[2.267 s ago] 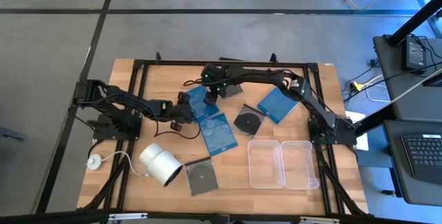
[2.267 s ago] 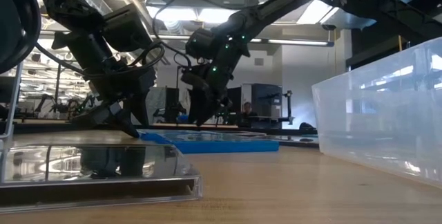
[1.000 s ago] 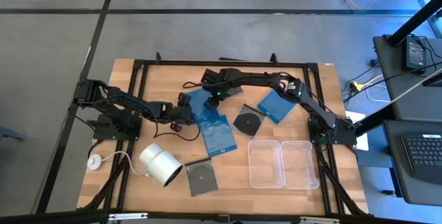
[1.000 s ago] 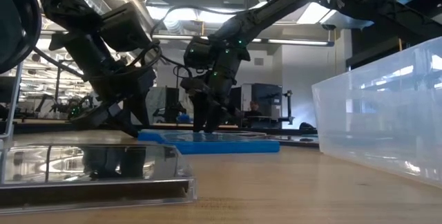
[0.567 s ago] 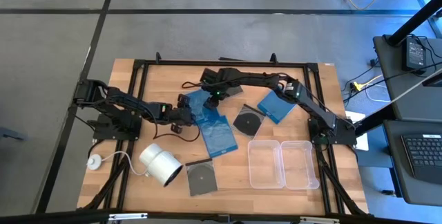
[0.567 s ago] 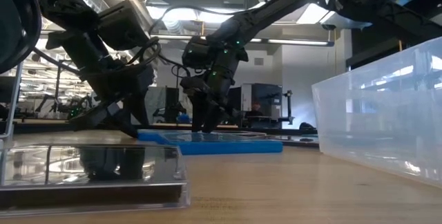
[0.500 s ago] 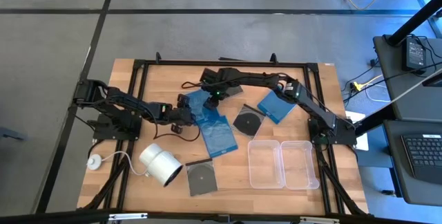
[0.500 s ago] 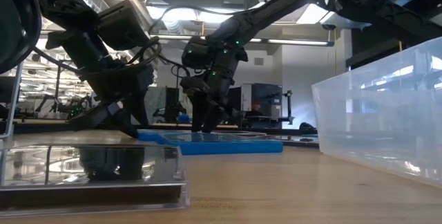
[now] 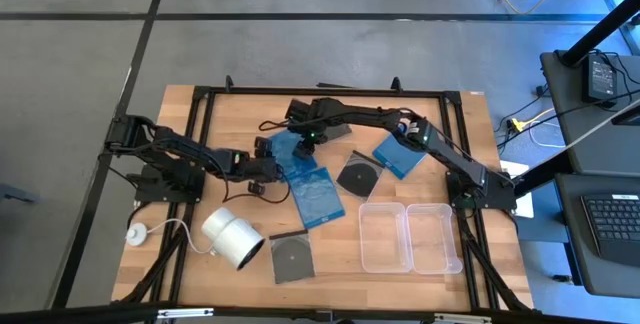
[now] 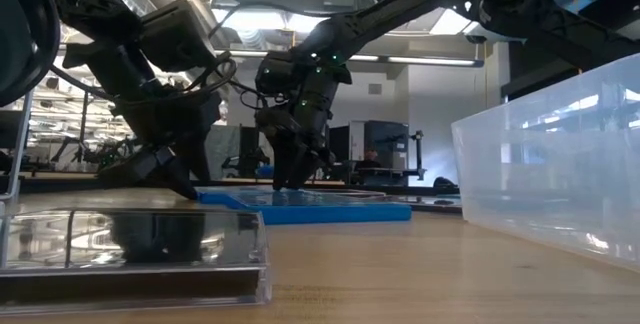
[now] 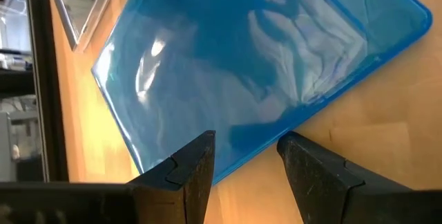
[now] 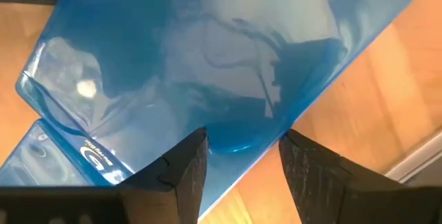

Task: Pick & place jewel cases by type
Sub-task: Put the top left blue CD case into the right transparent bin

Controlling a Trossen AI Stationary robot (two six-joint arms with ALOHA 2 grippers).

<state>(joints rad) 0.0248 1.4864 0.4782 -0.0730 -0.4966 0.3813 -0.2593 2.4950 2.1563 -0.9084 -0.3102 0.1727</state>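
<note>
Left wrist view: the left claw (image 11: 245, 141) is seen with its two fingers parted about half way, and nothing is clamped between them. An edge of a blue case (image 11: 262, 65) lies flat on the wood in the gap between the fingertips. In the right wrist view the right claw (image 12: 242, 137) is likewise held half open, gripping nothing, with a straight edge of the same blue case (image 12: 207, 58) lying in its gap. A second blue case (image 12: 48, 162) is glimpsed underneath that one.

From above, the left claw (image 9: 270, 161) is found at the left side of this blue case (image 9: 285, 148) and the right claw (image 9: 305, 136) at its far side, both low over it.

Everything else is placed from the clear trays (image 9: 410, 236). The worked blue case is set well to their left and farther up the table (image 9: 240, 114). The second blue case (image 9: 317, 194) is overlapped by it and lies nearer the trays. A third blue case (image 9: 400, 152) is seen straight beyond the trays. A grey case (image 9: 358, 176) showing a disc is lying just beyond their left corner. Another grey case (image 9: 290, 257) is placed to their left, and a white roll (image 9: 233, 237) farther left again.
</note>
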